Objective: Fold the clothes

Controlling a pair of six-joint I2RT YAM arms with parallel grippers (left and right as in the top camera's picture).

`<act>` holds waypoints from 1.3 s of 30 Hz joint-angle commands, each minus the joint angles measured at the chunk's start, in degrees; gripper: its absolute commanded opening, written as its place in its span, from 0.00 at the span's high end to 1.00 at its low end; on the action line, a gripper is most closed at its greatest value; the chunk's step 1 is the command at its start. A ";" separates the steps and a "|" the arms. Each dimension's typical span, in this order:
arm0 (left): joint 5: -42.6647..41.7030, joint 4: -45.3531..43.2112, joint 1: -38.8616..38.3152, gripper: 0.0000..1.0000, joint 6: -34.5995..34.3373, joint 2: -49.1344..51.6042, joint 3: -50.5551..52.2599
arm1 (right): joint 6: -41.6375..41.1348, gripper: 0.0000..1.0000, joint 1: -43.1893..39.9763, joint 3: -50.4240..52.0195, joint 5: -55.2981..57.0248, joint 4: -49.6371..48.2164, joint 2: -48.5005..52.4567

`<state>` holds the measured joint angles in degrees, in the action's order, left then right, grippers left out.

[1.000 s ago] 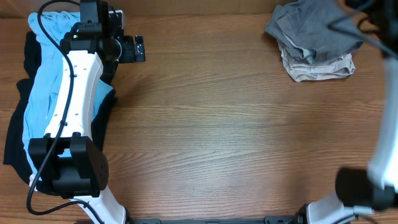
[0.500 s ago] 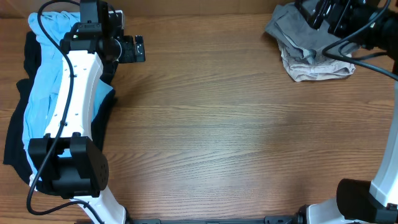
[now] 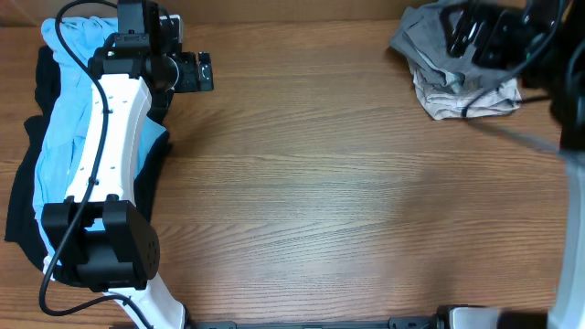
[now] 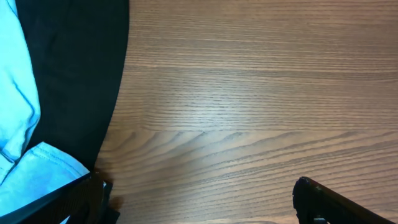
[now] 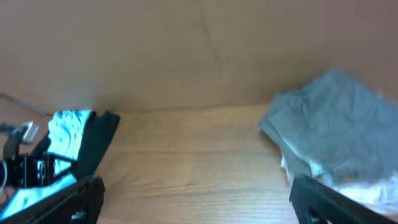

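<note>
A crumpled grey garment (image 3: 430,41) lies at the table's far right on a beige one (image 3: 466,99); it also shows in the right wrist view (image 5: 336,118). A light blue garment (image 3: 64,137) lies over a black one (image 3: 23,192) at the far left, partly under the left arm. My left gripper (image 3: 203,71) is open and empty over bare wood beside the black cloth (image 4: 68,74). My right gripper (image 3: 466,37) is open and empty, blurred, over the grey pile; in its wrist view (image 5: 196,199) its fingers frame bare table.
The wooden table (image 3: 320,183) spreads between the two piles. A brown cardboard wall (image 5: 186,50) stands behind the table's far edge. The left arm's white link (image 3: 110,128) lies over the left pile.
My right arm has swung in over the grey pile at the far right, moving leftward and down. The left arm and both piles have not moved.
</note>
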<state>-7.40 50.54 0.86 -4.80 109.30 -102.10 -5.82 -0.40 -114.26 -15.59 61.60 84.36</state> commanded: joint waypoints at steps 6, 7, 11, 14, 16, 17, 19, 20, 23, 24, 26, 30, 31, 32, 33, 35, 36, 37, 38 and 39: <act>0.37 -0.22 0.09 0.00 -0.37 -0.83 -1.22 | 3.93 0.00 1.05 33.09 2.89 -19.06 -22.93; 0.37 -0.22 0.09 0.00 -0.37 -0.83 -1.22 | 3.96 0.00 1.05 37.38 3.23 -21.64 -25.53; 0.37 -0.22 0.09 0.00 -0.37 -0.83 -1.22 | 3.96 0.00 1.05 56.08 3.72 -33.66 -37.09; 0.37 -0.22 0.09 0.00 -0.37 -0.83 -1.22 | 3.91 0.00 1.05 69.61 3.76 -42.12 -45.99; 0.37 -0.22 0.09 0.00 -0.37 -0.83 -1.22 | 3.72 0.00 1.05 77.75 3.56 -46.69 -52.06; 0.37 -0.22 0.09 0.00 -0.37 -0.83 -1.22 | 3.72 0.00 1.05 80.89 3.56 -48.33 -54.60; 0.37 -0.22 0.09 0.00 -0.37 -0.83 -1.22 | 3.72 0.00 1.05 87.27 3.56 -51.30 -60.15; 0.37 -0.22 0.09 0.00 -0.37 -0.83 -1.22 | 3.72 0.00 1.05 90.44 3.56 -52.54 -63.12; 0.37 -0.22 0.09 0.00 -0.37 -0.83 -1.22 | 3.72 0.00 1.05 97.81 3.56 -54.58 -70.55; 0.37 -0.22 0.09 0.00 -0.37 -0.83 -1.22 | 3.72 0.00 1.05 99.54 3.56 -54.97 -72.32; 0.37 -0.22 0.09 0.00 -0.37 -0.83 -1.22 | 3.72 0.00 1.05 102.82 3.58 -56.43 -75.19; 0.37 -0.22 0.09 0.00 -0.37 -0.83 -1.22 | 3.72 0.00 1.05 107.08 4.52 -60.50 -77.81; 0.37 -0.22 0.09 0.00 -0.37 -0.83 -1.22 | 3.72 0.00 1.05 107.95 5.27 -61.51 -78.20; 0.37 -0.22 0.09 0.00 -0.37 -0.83 -1.22 | 3.74 0.00 1.05 108.61 5.90 -62.29 -78.40; 0.37 -0.22 0.09 0.00 -0.37 -0.83 -1.22 | 3.74 0.00 1.05 109.26 6.84 -63.01 -78.58; 0.37 -0.22 0.09 0.00 -0.37 -0.83 -1.22 | 3.74 0.00 1.05 110.73 8.72 -64.52 -78.75; 0.37 -0.22 0.09 0.00 -0.37 -0.83 -1.22 | 3.74 0.00 1.05 111.14 9.42 -64.57 -78.75; 0.37 -0.22 0.09 0.00 -0.37 -0.83 -1.22 | 3.76 0.00 1.05 111.45 9.94 -64.54 -78.79; 0.37 -0.22 0.09 0.00 -0.37 -0.83 -1.22 | 3.76 0.00 1.05 111.80 10.64 -64.57 -78.95; 0.37 -0.22 0.09 0.00 -0.37 -0.83 -1.22 | 3.76 0.00 1.05 112.13 11.10 -64.57 -79.21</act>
<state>-7.03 50.54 0.86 -4.80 109.30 -102.10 -2.33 0.47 -3.42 -7.86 -2.50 6.11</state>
